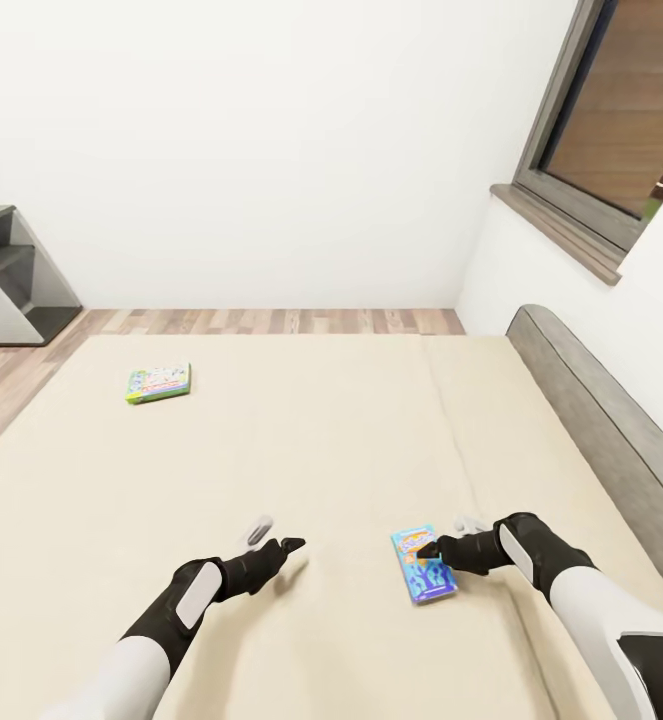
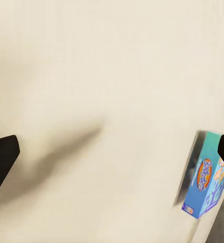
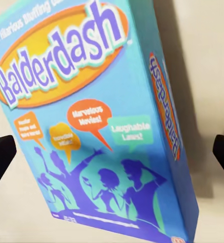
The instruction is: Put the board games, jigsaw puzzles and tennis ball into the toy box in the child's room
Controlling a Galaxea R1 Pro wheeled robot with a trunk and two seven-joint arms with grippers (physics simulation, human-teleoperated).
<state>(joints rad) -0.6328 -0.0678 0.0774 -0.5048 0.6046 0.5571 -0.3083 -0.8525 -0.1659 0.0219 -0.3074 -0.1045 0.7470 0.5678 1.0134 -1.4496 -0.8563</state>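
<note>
Low in the head view, the right claw (image 1: pixel 443 538) partly hides the blue Balderdash box (image 1: pixel 423 565) lying flat on the bed (image 1: pixel 331 450) — jaws spread wide astride it, contact unclear — while the left claw (image 1: pixel 276 533) hovers open, and a green-edged game box (image 1: pixel 158 382) lies upper left.
</note>
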